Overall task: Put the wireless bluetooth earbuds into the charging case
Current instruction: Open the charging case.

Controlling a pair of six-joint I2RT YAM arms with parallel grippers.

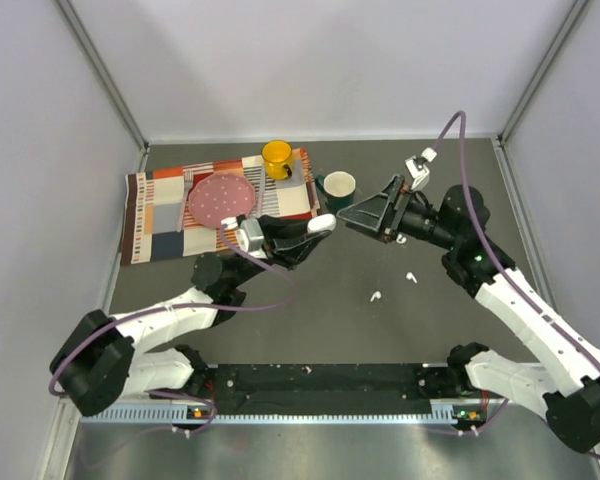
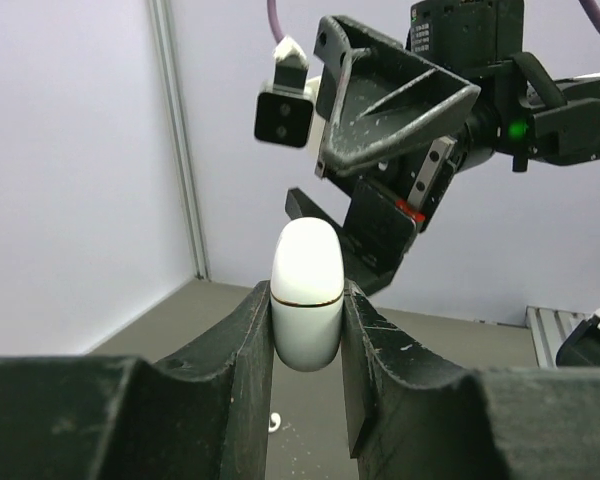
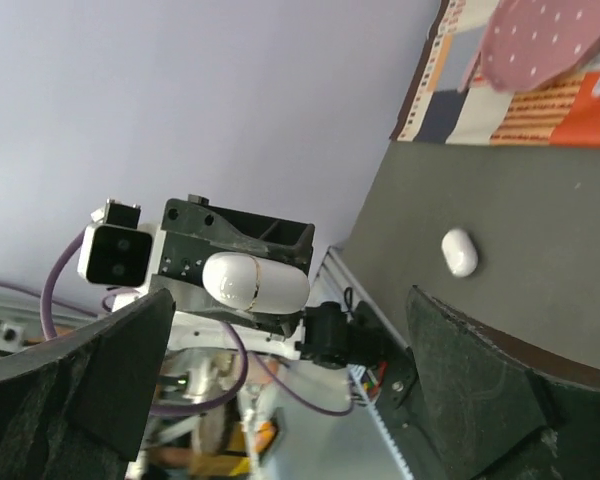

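The white charging case (image 2: 306, 290) is pinched upright between my left gripper's (image 2: 307, 312) black fingers and held in the air above the table. From above, the charging case (image 1: 322, 224) hangs mid-table, with my left gripper (image 1: 313, 229) shut on it. My right gripper (image 1: 354, 215) faces it at close range, jaws wide open and empty. In the right wrist view the charging case (image 3: 255, 281) shows between the spread fingers, not touched by them. Two wireless bluetooth earbuds (image 1: 376, 297) (image 1: 411, 277) lie loose on the dark table in front of the right arm. Another white, rounded object on the table shows in the right wrist view.
A patchwork cloth (image 1: 160, 215) at the back left carries a pink dotted plate (image 1: 220, 198) and a yellow mug (image 1: 277, 158). A dark green mug (image 1: 338, 186) stands beside the cloth, just behind both grippers. White walls enclose the table.
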